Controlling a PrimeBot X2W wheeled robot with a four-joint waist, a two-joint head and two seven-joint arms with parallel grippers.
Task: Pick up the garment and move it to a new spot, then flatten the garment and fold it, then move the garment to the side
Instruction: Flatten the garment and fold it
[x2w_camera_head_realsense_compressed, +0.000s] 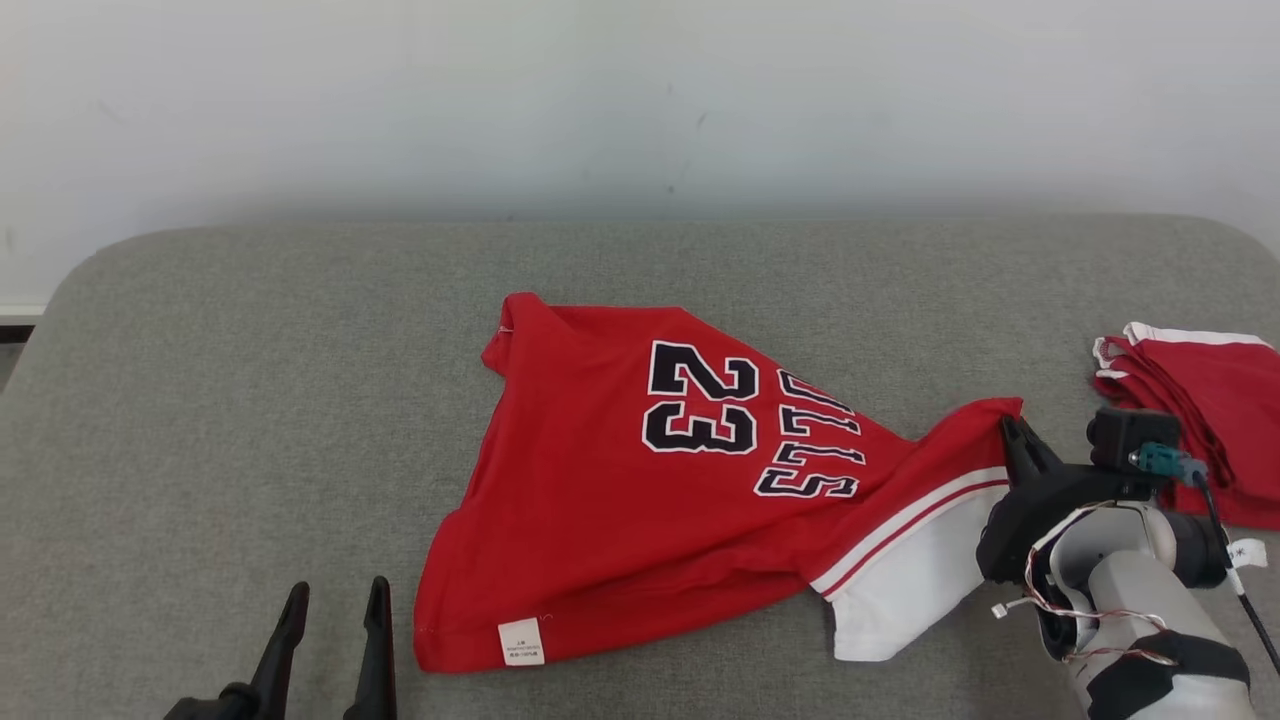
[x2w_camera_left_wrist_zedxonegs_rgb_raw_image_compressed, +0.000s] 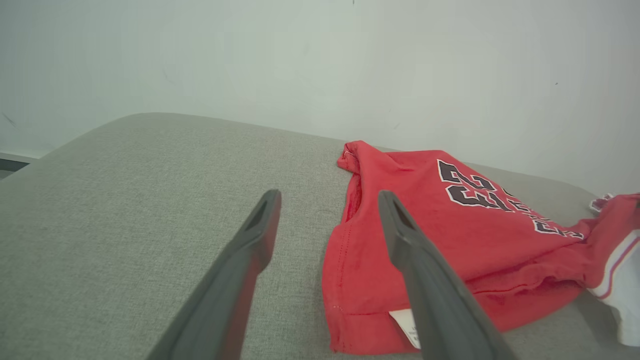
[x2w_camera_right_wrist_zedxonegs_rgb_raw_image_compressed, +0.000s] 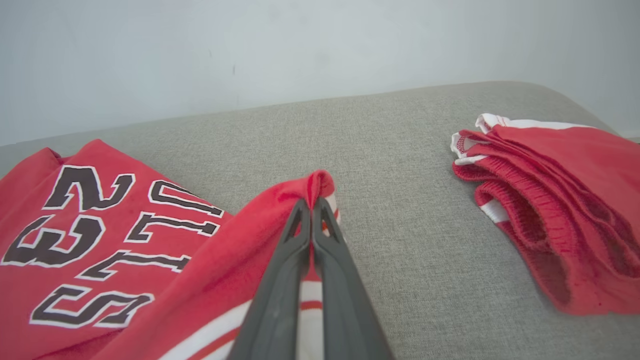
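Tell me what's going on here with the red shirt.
The robot's right gripper has its jaws shut on a raised fold of the red number-23 jersey near its white-striped sleeve. The jersey lies rumpled, not yet flattened, on the grey fabric surface. The left gripper hangs open near the hem. A second red-and-white garment sits bunched at the right.

The red garment (x2w_camera_head_realsense_compressed: 600, 510) bears the number "23" (x2w_camera_head_realsense_compressed: 700, 398) in large dark digits with white outlines, sideways in the head view. Beside it runs a word in the same dark, white-edged block letters (x2w_camera_head_realsense_compressed: 812, 438). It ends in "LLS", and the letters before that are partly lost in a fold. A small white label (x2w_camera_head_realsense_compressed: 521, 641) at the hem carries print too small to read.
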